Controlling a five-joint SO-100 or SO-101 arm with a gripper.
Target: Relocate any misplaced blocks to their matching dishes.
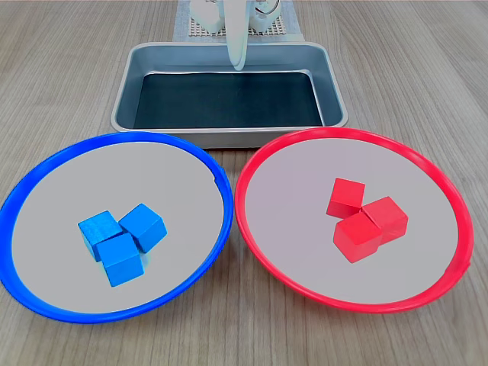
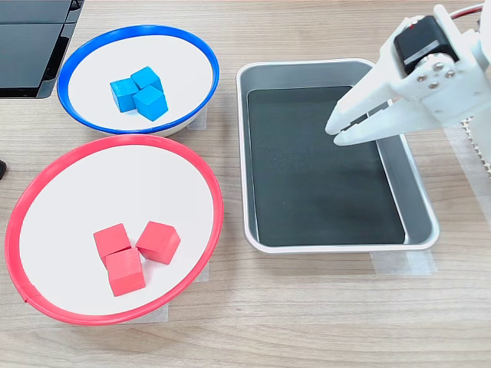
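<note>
Currently the claw (image 2: 335, 129) hangs over the far part of the metal tray (image 2: 418, 201) as the second exterior view shows it, its two tips almost together and nothing held between them. Sorting appears complete: three blue blocks (image 1: 120, 240) sit clustered in the blue-rimmed dish (image 1: 46, 169), and three red blocks (image 1: 364, 221) sit clustered in the red-rimmed dish (image 1: 427, 168). No block of the wrong colour lies in either dish, so no move looks required.

Key relation: both dishes lie to the left of the claw in the second exterior view, beyond the tray's left wall, the blue-rimmed dish at the far left and the red-rimmed dish at the near left. The blue-rimmed dish looks slightly closer to the claw. The blocks are cubes, so no long axis governs the approach.

Surroundings: the tray holds only a dark liner. Any reach toward a dish must clear the tray's raised rim. A dark flat object (image 2: 31, 46) sits at the far left edge, apart from the dishes.
</note>
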